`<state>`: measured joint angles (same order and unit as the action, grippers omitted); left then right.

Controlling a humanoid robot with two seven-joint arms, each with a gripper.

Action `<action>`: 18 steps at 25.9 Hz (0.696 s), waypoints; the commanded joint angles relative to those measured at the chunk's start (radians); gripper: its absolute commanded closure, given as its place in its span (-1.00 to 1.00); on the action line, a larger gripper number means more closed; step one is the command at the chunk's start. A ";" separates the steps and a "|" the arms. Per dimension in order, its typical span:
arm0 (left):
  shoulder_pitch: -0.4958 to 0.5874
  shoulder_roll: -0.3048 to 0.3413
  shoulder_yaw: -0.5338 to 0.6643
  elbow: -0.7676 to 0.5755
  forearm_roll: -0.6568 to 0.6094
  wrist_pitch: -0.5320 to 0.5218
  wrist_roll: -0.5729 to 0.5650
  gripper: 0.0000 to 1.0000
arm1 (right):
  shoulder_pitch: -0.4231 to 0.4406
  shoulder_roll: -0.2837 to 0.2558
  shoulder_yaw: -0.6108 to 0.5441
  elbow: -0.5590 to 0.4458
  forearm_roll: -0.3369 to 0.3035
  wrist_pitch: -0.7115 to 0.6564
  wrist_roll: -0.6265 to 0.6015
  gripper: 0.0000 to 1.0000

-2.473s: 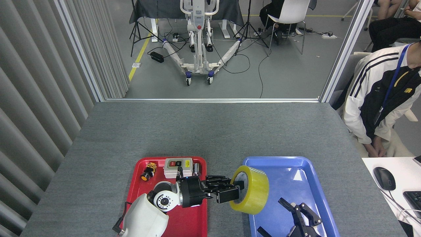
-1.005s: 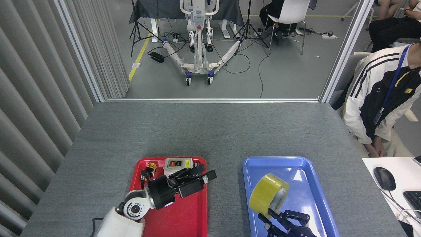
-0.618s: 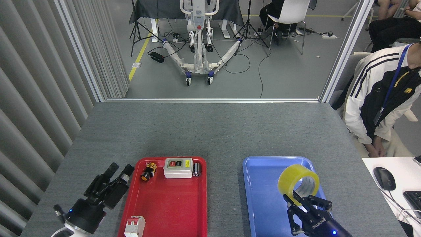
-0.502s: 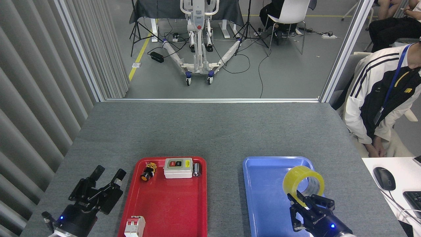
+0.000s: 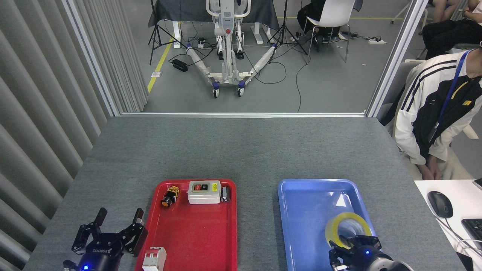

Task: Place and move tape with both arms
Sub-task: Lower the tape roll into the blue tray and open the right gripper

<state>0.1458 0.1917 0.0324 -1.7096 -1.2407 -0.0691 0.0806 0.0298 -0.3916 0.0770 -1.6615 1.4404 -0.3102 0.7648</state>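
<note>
The tape (image 5: 348, 229), a yellow translucent roll, lies with its open ring facing up in the near right part of the blue tray (image 5: 301, 210), its near rim overlapped by the right gripper (image 5: 356, 246). That gripper comes in from the bottom edge and is seen almost end-on; its black fingers sit at the roll's near edge, one appearing to reach inside the ring, but whether the jaws are clamped on the tape or apart cannot be told from this angle.

The left gripper (image 5: 117, 222) hangs over the grey tabletop (image 5: 241, 150) just left of the red tray (image 5: 196, 233), well apart from the tape. Its jaws stand wide open, the two fingers spread with nothing between them, and a blue light shows on its body.

In the red tray, a white switch box (image 5: 203, 192) with red and black buttons lies along the far rim. A small yellow-capped push button (image 5: 168, 196) lies to its left and a small dark cylindrical part (image 5: 225, 194) to its right. A white and red circuit breaker (image 5: 153, 259) sits at the tray's near left corner.

At the right edge a seated person (image 5: 433, 113) in a white and black jacket sits beside the tabletop, and a computer mouse (image 5: 440, 204) rests on a white desk (image 5: 452, 188) near them
</note>
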 commanded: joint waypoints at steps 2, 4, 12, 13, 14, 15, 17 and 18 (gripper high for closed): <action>0.000 -0.001 -0.026 0.002 -0.059 0.069 -0.002 -0.98 | -0.001 0.007 0.001 0.000 0.000 -0.004 0.002 -1.00; 0.000 -0.001 -0.026 0.002 -0.057 0.063 -0.010 -0.99 | -0.001 0.011 0.001 0.000 0.000 -0.007 -0.001 -0.99; 0.001 -0.014 -0.023 0.001 -0.057 0.051 0.002 -0.99 | 0.047 0.039 -0.037 -0.046 -0.005 0.060 -0.288 -1.00; 0.001 -0.015 -0.022 0.001 -0.057 0.051 0.002 -0.99 | 0.064 0.046 -0.059 -0.046 -0.006 0.080 -0.364 -1.00; 0.001 -0.015 -0.022 0.001 -0.056 0.049 0.002 -0.99 | 0.079 0.057 -0.074 -0.044 -0.006 0.092 -0.432 -0.99; 0.001 -0.015 -0.023 0.002 -0.056 0.046 0.002 -0.99 | 0.094 0.077 -0.085 -0.041 -0.006 0.099 -0.516 -1.00; 0.001 -0.015 -0.025 0.004 -0.056 0.038 0.002 -0.99 | 0.117 0.111 -0.109 -0.037 -0.009 0.102 -0.660 -1.00; 0.001 -0.017 -0.025 0.004 -0.056 0.031 0.002 -0.99 | 0.130 0.123 -0.121 -0.029 -0.009 0.103 -0.742 -1.00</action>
<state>0.1472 0.1769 0.0087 -1.7075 -1.2969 -0.0261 0.0818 0.1220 -0.3084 -0.0077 -1.7003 1.4334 -0.2226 0.2437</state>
